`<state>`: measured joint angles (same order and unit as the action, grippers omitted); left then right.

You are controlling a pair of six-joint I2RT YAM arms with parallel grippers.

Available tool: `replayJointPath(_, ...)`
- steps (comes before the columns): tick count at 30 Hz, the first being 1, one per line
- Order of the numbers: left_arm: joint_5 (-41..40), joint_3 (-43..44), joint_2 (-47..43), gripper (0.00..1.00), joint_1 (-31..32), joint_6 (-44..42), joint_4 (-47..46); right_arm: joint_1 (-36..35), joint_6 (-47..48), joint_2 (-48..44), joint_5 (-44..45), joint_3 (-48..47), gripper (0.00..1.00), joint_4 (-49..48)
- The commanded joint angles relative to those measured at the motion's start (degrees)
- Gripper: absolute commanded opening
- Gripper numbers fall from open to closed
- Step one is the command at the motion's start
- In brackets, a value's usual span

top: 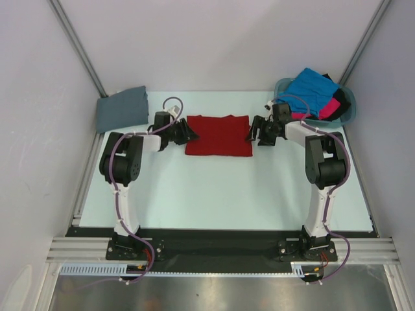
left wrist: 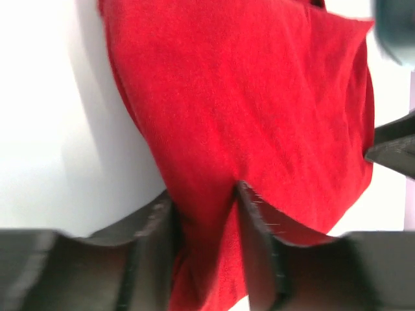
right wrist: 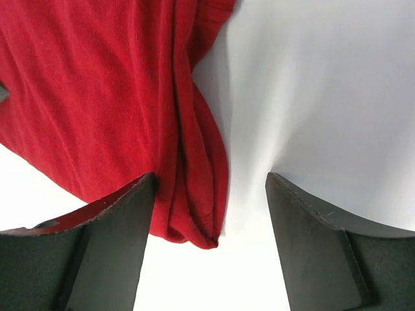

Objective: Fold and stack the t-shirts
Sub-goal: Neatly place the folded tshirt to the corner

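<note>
A deep red t-shirt [top: 218, 135], folded into a rough rectangle, lies flat at the middle back of the table. My left gripper [top: 190, 133] is at its left edge. In the left wrist view the left gripper [left wrist: 204, 207] is closing on a pinch of the red shirt [left wrist: 246, 97]. My right gripper [top: 254, 133] is at the shirt's right edge. In the right wrist view the right gripper [right wrist: 211, 188] is open, and the shirt's bunched edge [right wrist: 194, 194] lies between the fingers, close to the left one. A folded slate grey t-shirt [top: 122, 108] lies at the back left.
A teal plastic basket [top: 351, 103] stands at the back right, just behind the right arm. It holds a bright blue shirt [top: 310, 89], a hot pink one [top: 332, 107] and a black one [top: 330, 78]. Walls close off the back and both sides.
</note>
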<state>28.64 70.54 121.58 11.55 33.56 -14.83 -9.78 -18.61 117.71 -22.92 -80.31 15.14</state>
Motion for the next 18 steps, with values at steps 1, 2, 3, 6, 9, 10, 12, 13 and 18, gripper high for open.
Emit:
replayJointPath(1, 0.4, -3.5, 0.9, 0.39, 2.2, 0.6, 3.1, 0.1, -0.1, -4.0, -0.1, 1.0, 0.75, -0.1)
replayJointPath(2, 0.6, -4.3, 0.7, 0.36, 2.2, 0.7, 2.8, 0.2, 0.0, -4.2, -0.2, 1.1, 0.75, 0.1)
replayJointPath(3, 0.7, -4.6, 0.5, 0.34, 2.2, 0.9, 2.6, 0.2, 0.0, -4.7, -0.1, 1.3, 0.74, 0.0)
replayJointPath(6, 0.6, -5.9, -0.5, 0.28, 2.5, 0.6, 3.2, 0.2, 0.0, -5.4, -0.1, 2.0, 0.75, 0.1)
replayJointPath(9, 0.5, -7.7, -1.9, 0.24, 3.3, 0.4, 3.6, 0.2, 0.0, -6.5, 0.0, 3.1, 0.74, 0.2)
replayJointPath(10, 0.7, -8.0, -2.2, 0.22, 3.7, 0.5, 3.9, 0.2, -0.1, -7.1, 0.2, 3.5, 0.75, 0.1)
replayJointPath(12, 0.8, -9.7, -3.4, 0.16, 4.4, 0.5, 3.8, 0.2, 0.0, -7.9, 0.3, 4.6, 0.75, -0.1)
replayJointPath(13, 0.4, -10.2, -3.8, 0.15, 5.3, 0.4, 4.0, 0.3, 0.0, -8.2, 0.4, 5.0, 0.75, -0.2)
replayJointPath(18, -0.3, -13.8, -6.9, 0.08, 7.2, 1.2, 3.5, 0.4, 0.2, -10.1, 0.9, 6.6, 0.75, 0.2)
